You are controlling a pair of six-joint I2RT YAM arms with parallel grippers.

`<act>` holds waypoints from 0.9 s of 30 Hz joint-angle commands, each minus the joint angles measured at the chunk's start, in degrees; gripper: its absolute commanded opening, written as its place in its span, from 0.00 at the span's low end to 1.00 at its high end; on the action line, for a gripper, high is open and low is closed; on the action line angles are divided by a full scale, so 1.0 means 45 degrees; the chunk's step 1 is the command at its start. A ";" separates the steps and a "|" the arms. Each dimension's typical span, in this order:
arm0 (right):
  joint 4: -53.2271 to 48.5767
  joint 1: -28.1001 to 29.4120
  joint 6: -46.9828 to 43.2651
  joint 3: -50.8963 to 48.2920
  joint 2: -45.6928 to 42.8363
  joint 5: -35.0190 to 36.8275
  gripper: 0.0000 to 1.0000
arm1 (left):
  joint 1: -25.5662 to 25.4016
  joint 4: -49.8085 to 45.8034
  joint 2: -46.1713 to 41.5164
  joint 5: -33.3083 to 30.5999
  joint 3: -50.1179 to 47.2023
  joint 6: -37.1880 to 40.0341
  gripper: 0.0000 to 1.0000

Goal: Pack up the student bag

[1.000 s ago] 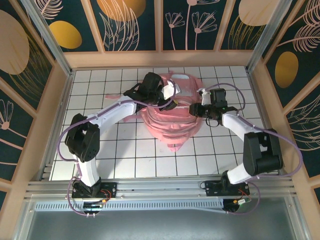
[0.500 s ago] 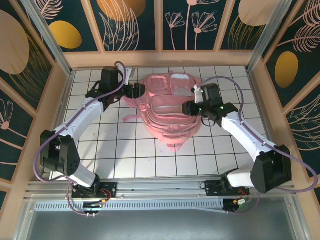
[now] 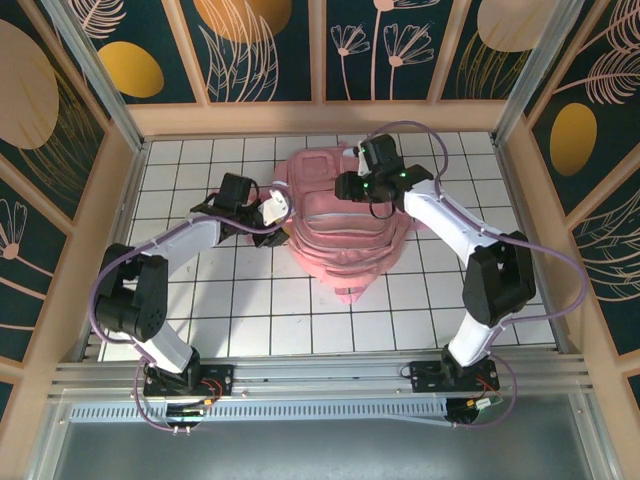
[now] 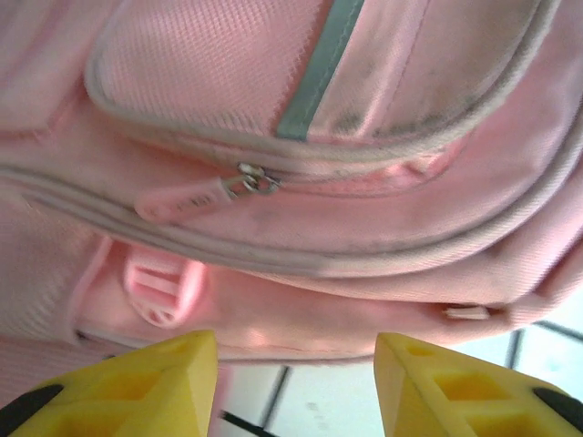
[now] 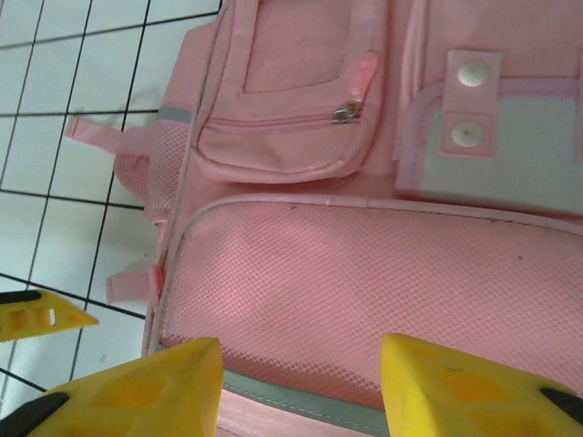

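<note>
The student bag, big, soft and pink, lies flat in the middle of the white tiled table. My left gripper is at the bag's left edge. In the left wrist view its yellow fingers stand apart just short of the bag's side, with bare tile between them. A zipper pull shows on the seam ahead. My right gripper hovers over the bag's upper part. It is open above a mesh pocket, nothing held.
Wooden walls ring the tiled table. A small zipped pocket and a flap with two snap buttons lie beyond the mesh pocket. Pink strap loops stick out on the tiles. A yellow fingertip of the left gripper shows there.
The left arm swung from the bag out to the back left, then came in to the bag's left edge. The right gripper moved from the bag's right side to over its upper part.
</note>
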 commanded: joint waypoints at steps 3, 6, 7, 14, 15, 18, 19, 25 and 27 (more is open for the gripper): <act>-0.0791 -0.0506 0.0067 0.0403 0.0108 -0.0888 0.49 | 0.0029 -0.0120 0.0695 -0.0148 0.1367 0.4183 0.49; -0.0589 -0.0593 -0.0019 -0.0068 -0.0050 -0.1097 0.49 | 0.0035 0.0093 0.1290 0.0651 0.1562 0.4593 0.50; -0.0521 -0.0675 -0.0042 -0.0211 -0.0073 -0.1274 0.49 | 0.0028 -0.0153 0.1517 0.0784 0.1770 0.4720 0.50; -0.0683 -0.1131 -0.0318 -0.0953 -0.0481 -0.1768 0.48 | 0.0038 -0.3118 0.3881 0.1679 0.4923 0.5000 0.48; -0.0852 -0.1235 -0.0453 -0.0927 -0.0504 -0.1885 0.48 | 0.0033 -0.3471 0.4227 0.1716 0.5415 0.5013 0.49; -0.1410 -0.1474 -0.0842 -0.0880 -0.0577 -0.1902 0.48 | 0.0037 -0.4235 0.5106 0.1810 0.6564 0.5017 0.49; -0.1466 -0.1538 -0.0939 -0.0945 -0.0643 -0.1949 0.48 | 0.0038 -0.4552 0.5311 0.1977 0.6845 0.5096 0.49; -0.2086 -0.2083 -0.1596 -0.1015 -0.0689 -0.2398 0.48 | 0.0038 -0.8096 0.6290 0.2659 0.8607 0.6445 0.46; -0.2076 -0.2181 -0.1829 -0.1120 -0.0672 -0.2616 0.48 | 0.0038 -0.8101 0.6122 0.2885 0.8354 0.6646 0.46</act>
